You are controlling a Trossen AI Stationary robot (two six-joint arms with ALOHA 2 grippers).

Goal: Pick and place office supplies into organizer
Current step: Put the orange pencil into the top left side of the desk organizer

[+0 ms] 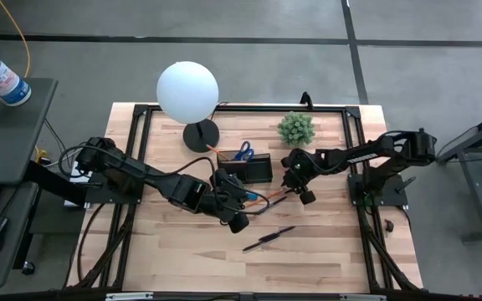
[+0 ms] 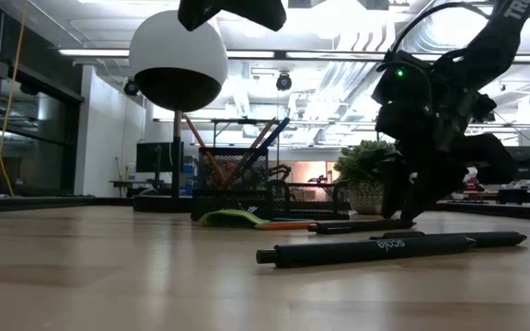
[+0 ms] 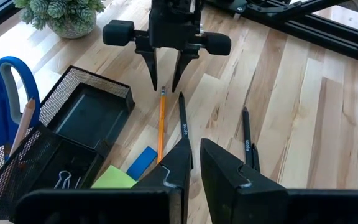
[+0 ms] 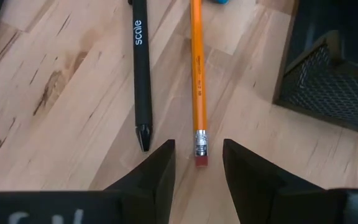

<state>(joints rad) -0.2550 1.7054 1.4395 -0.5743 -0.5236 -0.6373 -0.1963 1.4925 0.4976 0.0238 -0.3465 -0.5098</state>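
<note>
An orange pencil (image 4: 197,68) lies flat on the table, with a black pen (image 4: 140,68) beside it. My right gripper (image 4: 197,150) is open and points down; its fingers stand either side of the pencil's eraser end (image 3: 163,92) without touching it. My left gripper (image 3: 194,163) hovers shut and empty above the table, near a lime-green pad (image 3: 114,178) and a small blue block (image 3: 142,163). The dark mesh organizer (image 1: 253,170) holds blue-handled scissors (image 3: 5,87) upright and clips (image 3: 67,182). Two more black pens lie on the table (image 3: 247,137) (image 1: 268,238).
A white globe lamp (image 1: 188,92) on a round black base (image 1: 201,135) stands at the far side, left of the organizer. A small potted plant (image 1: 296,128) stands to its right. Bare wood lies along the near edge (image 1: 182,259).
</note>
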